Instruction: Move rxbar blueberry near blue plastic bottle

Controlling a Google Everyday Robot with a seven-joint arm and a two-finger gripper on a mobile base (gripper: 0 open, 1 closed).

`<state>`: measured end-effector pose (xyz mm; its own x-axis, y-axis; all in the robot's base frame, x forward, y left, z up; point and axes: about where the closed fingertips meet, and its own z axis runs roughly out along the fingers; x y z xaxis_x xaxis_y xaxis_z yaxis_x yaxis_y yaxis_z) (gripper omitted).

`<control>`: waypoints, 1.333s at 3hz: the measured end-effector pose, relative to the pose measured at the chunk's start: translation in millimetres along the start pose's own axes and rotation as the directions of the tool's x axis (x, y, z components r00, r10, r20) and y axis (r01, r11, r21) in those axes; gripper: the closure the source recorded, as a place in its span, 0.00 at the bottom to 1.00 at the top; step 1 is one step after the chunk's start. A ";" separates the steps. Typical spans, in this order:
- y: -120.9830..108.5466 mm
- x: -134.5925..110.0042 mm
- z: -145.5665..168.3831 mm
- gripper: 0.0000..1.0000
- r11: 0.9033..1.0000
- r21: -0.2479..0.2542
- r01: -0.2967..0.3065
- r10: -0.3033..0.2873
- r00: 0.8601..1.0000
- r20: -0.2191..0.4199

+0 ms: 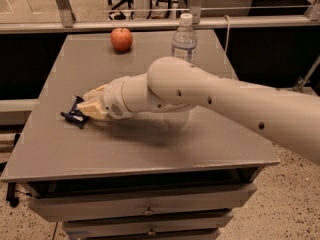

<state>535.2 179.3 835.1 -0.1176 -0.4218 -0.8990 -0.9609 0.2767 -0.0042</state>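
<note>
The rxbar blueberry (74, 115) is a small dark navy bar at the left of the grey table (150, 149). My gripper (83, 111) reaches in from the right on the white arm (210, 96). Its cream fingers (93, 105) are closed on the bar's right end, low over the tabletop. The bar sticks out to the left of the fingertips, tilted and crumpled. The blue plastic bottle (184, 38), clear with a white cap, stands upright at the back of the table, far from the bar. The arm hides the bottle's base.
A red apple (121, 39) sits at the back of the table, left of the bottle. A rail and glass partition (150, 23) run behind the table. Drawers (147, 211) are below the front edge. The left edge is close to the bar.
</note>
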 end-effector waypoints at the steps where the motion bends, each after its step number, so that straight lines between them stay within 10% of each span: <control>1: 0.0 -0.1 -0.1 1.00 1.000 0.000 0.000 0.000 1.000 0.000; 3: 7.7 -18.9 -12.5 1.00 0.999 0.026 0.047 -0.047 0.999 -0.024; 4: 27.5 -70.6 -47.9 1.00 0.980 0.094 0.174 -0.165 0.981 -0.097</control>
<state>505.0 175.3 919.4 0.0193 -0.5433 -0.8393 -0.9387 0.2790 -0.2022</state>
